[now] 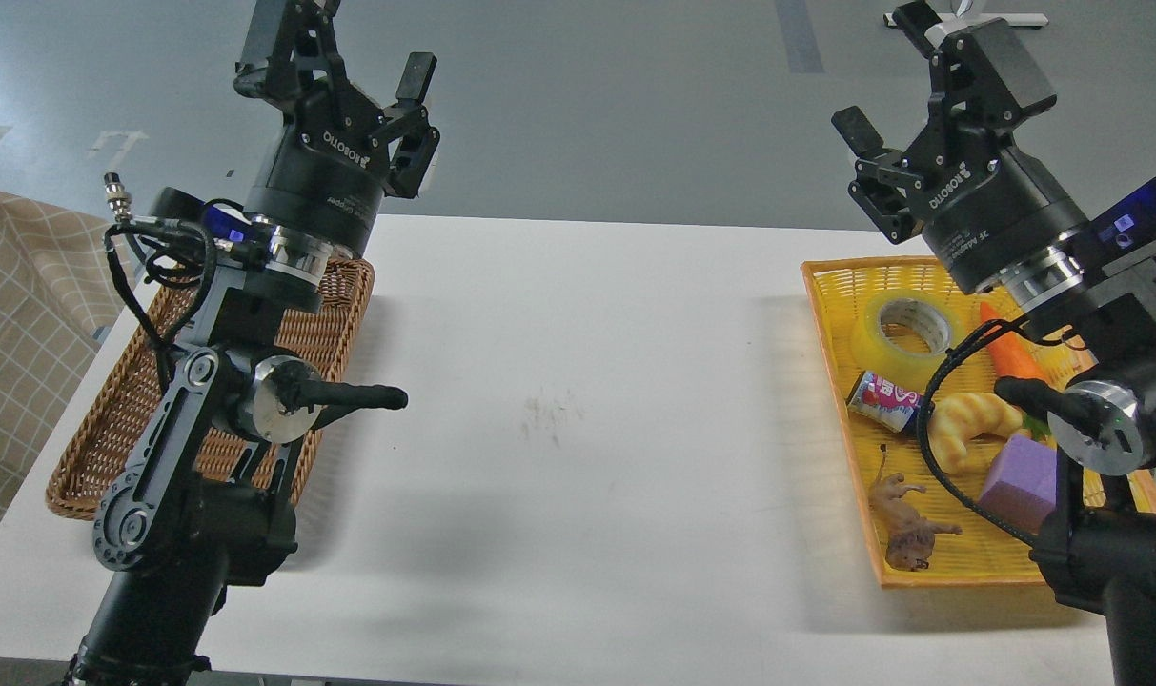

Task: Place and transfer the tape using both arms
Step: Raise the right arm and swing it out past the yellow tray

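Both grippers' fingers spread, empty; right gripper point(906, 119) lower over tape point(902, 335) in yellow basket point(830, 324); avoid can point(884, 400); left gripper point(354, 57) wait.

White table point(578, 381), two baskets point(330, 324) point(830, 314)

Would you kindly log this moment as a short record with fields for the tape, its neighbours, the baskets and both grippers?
tape: roll of yellow tape, lying flat at the far end of the orange tray
tray neighbours: purple can, carrot, croissant, purple block, toy lion
wicker basket: on the table's left side, contents mostly hidden by the arm
left gripper: raised, open, holding nothing
right gripper: raised, open, holding nothing
table: white
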You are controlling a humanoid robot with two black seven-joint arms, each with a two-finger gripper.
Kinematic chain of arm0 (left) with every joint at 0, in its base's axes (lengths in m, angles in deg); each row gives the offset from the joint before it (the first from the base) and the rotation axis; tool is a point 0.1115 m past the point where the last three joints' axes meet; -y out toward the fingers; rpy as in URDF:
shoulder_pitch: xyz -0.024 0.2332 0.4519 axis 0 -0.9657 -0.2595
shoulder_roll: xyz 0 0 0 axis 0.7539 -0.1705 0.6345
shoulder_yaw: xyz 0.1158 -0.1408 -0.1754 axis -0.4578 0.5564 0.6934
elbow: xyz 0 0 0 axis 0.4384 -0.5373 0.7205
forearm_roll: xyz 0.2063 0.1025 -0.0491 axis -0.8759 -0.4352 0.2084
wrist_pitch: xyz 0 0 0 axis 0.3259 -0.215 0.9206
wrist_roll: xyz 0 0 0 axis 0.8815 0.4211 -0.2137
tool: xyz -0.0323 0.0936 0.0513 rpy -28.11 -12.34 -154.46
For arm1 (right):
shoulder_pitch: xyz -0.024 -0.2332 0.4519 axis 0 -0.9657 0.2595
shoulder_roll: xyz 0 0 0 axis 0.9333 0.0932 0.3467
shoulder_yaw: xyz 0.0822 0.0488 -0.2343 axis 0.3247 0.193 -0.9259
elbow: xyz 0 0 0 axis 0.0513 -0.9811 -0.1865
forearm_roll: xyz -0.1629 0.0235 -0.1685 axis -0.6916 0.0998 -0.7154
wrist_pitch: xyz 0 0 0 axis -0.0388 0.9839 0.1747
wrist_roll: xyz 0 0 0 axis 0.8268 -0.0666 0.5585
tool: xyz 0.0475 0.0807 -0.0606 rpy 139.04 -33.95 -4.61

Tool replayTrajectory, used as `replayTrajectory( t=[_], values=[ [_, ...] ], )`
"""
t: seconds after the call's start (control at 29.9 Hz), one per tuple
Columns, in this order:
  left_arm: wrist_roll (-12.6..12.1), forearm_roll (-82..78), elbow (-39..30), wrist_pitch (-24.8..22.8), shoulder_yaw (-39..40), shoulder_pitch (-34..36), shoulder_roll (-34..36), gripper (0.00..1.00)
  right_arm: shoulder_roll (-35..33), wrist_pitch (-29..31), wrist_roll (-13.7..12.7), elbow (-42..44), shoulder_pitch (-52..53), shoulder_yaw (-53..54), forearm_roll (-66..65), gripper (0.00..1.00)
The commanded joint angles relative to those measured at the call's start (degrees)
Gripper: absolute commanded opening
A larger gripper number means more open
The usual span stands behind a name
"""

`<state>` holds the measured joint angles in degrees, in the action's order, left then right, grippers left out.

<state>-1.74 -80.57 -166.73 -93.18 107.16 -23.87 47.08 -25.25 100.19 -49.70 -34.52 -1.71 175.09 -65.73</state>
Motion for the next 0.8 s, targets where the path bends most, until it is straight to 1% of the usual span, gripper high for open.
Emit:
replayTrajectory(
  t=[0.0,0.07,0.17,0.2,0.23,0.3,0.37,0.47,0.7,0.77],
  values=[
    [-0.1,0.0,0.0,0.0,-0.1,-0.4,0.1,0.98,0.0,-0.3,0.0,-0.1,0.2,0.6,-0.4,1.0],
    [-0.1,-0.1,0.0,0.0,-0.1,-0.4,0.4,0.98,0.0,-0.3,0.0,0.0,0.2,0.8,-2.1,0.99],
    [-0.2,-0.1,0.0,0.1,-0.2,-0.5,0.8,0.98,-1.4,-0.4,0.0,0.0,0.0,0.7,-8.7,0.99],
    [-0.2,-0.1,0.0,0.1,-0.2,-0.5,0.8,0.98,-1.4,-0.4,0.0,0.0,0.0,0.7,-8.7,0.99],
    [-0.2,-0.1,0.0,0.1,-0.2,-0.6,0.8,0.98,-1.9,-0.8,0.0,-0.1,-0.2,0.9,-12.2,0.99],
    [-0.3,-0.1,0.0,0.2,-0.1,-0.8,0.8,0.98,-2.5,-3.1,0.1,-0.3,-0.3,0.9,-17.9,0.99],
    [-0.3,-0.2,0.0,0.2,-0.1,-0.9,0.8,0.98,-4.7,-5.9,0.0,-0.9,-0.3,0.9,-24.8,0.99],
    [-0.3,-0.2,0.0,0.2,-0.1,-1.1,0.9,0.98,-6.8,-7.5,0.0,-1.1,-0.3,0.9,-30.3,0.99],
    [-0.4,-0.2,0.1,0.2,-0.2,-1.3,1.1,0.98,-10.7,-7.4,-0.5,-0.9,-1.7,0.4,-43.6,0.99],
    [-0.7,-0.2,0.1,0.1,-0.3,-1.4,1.2,0.98,-12.8,-6.9,-0.7,-0.9,-2.3,0.1,-47.1,0.99]
  ],
)
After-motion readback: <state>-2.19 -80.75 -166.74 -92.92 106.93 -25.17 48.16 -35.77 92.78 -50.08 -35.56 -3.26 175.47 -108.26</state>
